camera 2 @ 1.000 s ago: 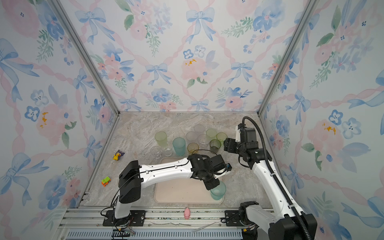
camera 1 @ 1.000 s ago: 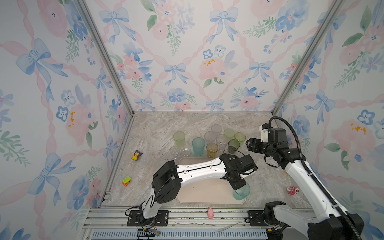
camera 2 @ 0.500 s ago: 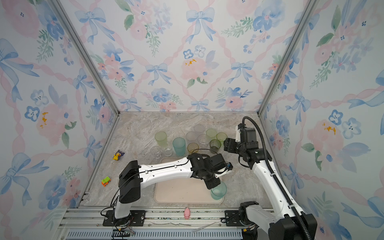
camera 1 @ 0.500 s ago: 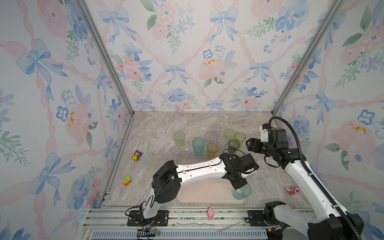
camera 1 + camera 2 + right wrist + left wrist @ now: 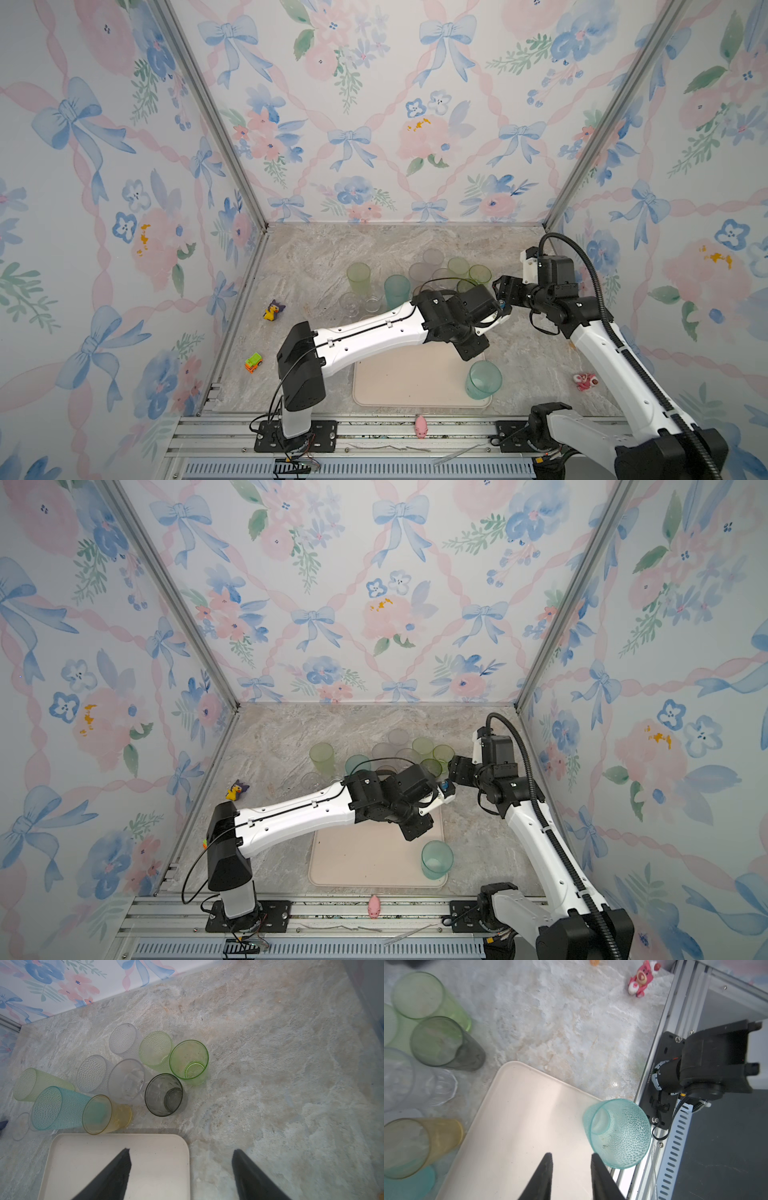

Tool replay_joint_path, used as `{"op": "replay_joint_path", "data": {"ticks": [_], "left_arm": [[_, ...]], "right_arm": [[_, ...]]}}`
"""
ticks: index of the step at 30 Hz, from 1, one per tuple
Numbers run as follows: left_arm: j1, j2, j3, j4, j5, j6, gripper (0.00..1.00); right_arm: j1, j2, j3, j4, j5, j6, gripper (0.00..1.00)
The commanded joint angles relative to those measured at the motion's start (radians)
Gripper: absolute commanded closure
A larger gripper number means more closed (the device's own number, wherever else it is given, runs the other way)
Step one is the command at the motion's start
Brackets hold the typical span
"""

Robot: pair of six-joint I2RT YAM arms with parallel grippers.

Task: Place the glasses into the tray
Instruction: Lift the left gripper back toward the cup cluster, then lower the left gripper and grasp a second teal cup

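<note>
teal glass (image 5: 483, 379): upright, mouth up, inside the tray (image 5: 399, 386) at its front right corner, close to the rim; nothing grips it.
tray: cream, flat on the desk (image 5: 270, 1064) by the front rail; holds this one glass, the remainder bare.
other glasses: bunched on the desk just past the tray's far edge. amber glass (image 5: 106, 1114) and second teal glass (image 5: 54, 1108) hug that edge; smoky grey glass (image 5: 164, 1095) and bright green glass (image 5: 189, 1061) sit on the side toward the right arm.
left gripper (image 5: 571, 1155): over the tray, lifted well above and beyond the teal glass; jaws parted a little, empty.
right gripper (image 5: 181, 1149): hovers over the tray's far right corner, facing the bunch; jaws spread wide, empty.
step in hand (judgement): one glass placed, left arm clearing off, next pick due from the bunch.
doing it well: keep the left jaws high through any sideways swing, so the light tumbler is not tipped over the low rim. for the next pick, take an outer glass, the smoky grey looks handiest for the right arm; straddle one wall or the whole body, close gently.
risk: neighbours stand touching; a wide approach may knock them.
</note>
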Motion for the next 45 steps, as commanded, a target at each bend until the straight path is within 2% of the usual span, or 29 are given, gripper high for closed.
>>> {"op": "replay_joint_path", "data": {"ticks": [1, 5, 8, 15, 23, 45], "left_arm": [[0.134, -0.086, -0.045, -0.003, -0.064, 0.005, 0.67], [0.306, -0.121, -0.069, -0.007, -0.123, 0.029, 0.66], [0.412, -0.11, -0.073, -0.009, -0.115, 0.053, 0.65], [0.557, -0.044, -0.074, -0.009, -0.088, 0.083, 0.65], [0.601, 0.026, -0.064, -0.011, -0.069, 0.11, 0.67], [0.645, 0.147, -0.047, -0.02, -0.04, 0.16, 0.69]], "right_arm": [[-0.011, -0.021, -0.005, -0.003, -0.014, -0.007, 0.21], [-0.008, -0.019, -0.001, -0.003, -0.025, -0.001, 0.21], [-0.008, -0.019, 0.001, -0.006, -0.028, 0.001, 0.21], [-0.001, -0.015, 0.014, -0.018, -0.027, 0.0, 0.21], [0.005, -0.007, 0.024, -0.019, -0.023, 0.001, 0.21], [0.021, 0.014, 0.033, -0.016, -0.01, 0.001, 0.21]]}}
